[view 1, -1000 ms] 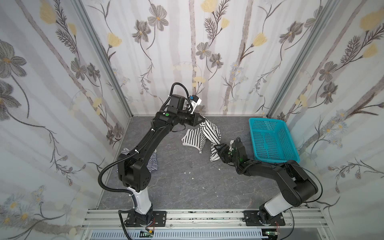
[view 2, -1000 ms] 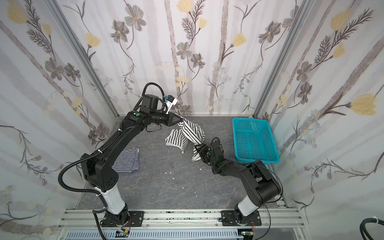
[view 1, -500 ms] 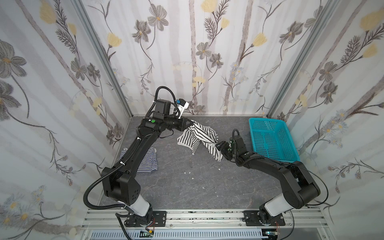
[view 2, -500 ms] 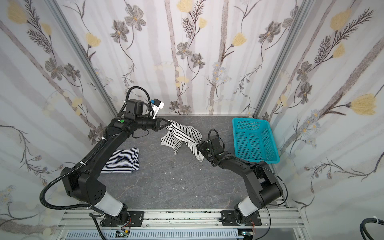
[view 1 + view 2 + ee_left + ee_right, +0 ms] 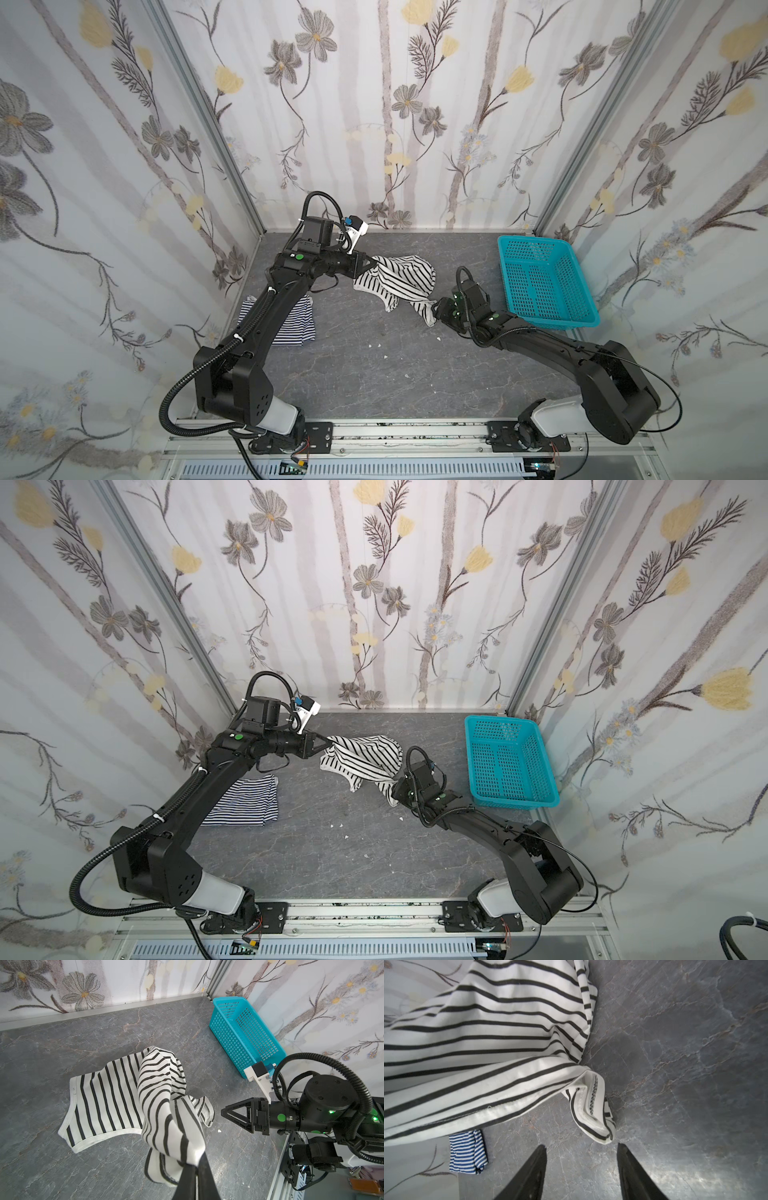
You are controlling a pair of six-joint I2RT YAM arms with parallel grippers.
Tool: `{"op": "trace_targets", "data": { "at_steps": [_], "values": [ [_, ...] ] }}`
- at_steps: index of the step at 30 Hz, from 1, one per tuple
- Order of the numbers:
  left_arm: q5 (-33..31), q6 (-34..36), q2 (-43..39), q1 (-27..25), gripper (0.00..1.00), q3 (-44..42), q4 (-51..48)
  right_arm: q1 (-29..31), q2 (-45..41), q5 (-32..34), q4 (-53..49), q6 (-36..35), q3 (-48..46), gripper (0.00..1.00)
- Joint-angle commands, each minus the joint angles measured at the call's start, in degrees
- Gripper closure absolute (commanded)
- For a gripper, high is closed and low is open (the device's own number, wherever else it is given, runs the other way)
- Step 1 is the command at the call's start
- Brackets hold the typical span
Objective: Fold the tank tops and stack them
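The white tank top with black stripes hangs by one corner from my left gripper, which is shut on it. Its other half lies spread on the grey table. A folded-over corner of the top dangles just ahead of my right gripper, which is open and holds nothing. The tip of that corner is close to one finger. The navy-and-white striped tank top lies folded at the left, partly hidden under the left arm.
A turquoise perforated basket stands at the back right against the wall, close behind the right arm. Flowered walls close in the table on three sides. Small white specks dot the middle of the table.
My left gripper has carried the white striped top leftward and lower, so more of it rests on the table. The right gripper has shifted slightly beside the hanging corner.
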Motion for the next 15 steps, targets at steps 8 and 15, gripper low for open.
{"op": "trace_targets", "data": {
  "at_steps": [8, 15],
  "values": [
    [1.03, 0.33, -1.4, 2.07, 1.0, -0.77, 2.66, 0.56, 7.75, 3.67, 0.88, -0.25, -1.88, 0.57],
    [1.74, 0.24, -1.56, 2.96, 1.0, -2.12, 2.82, 0.62, 8.97, 1.64, 3.47, 0.05, -1.14, 0.59]
  ]
}}
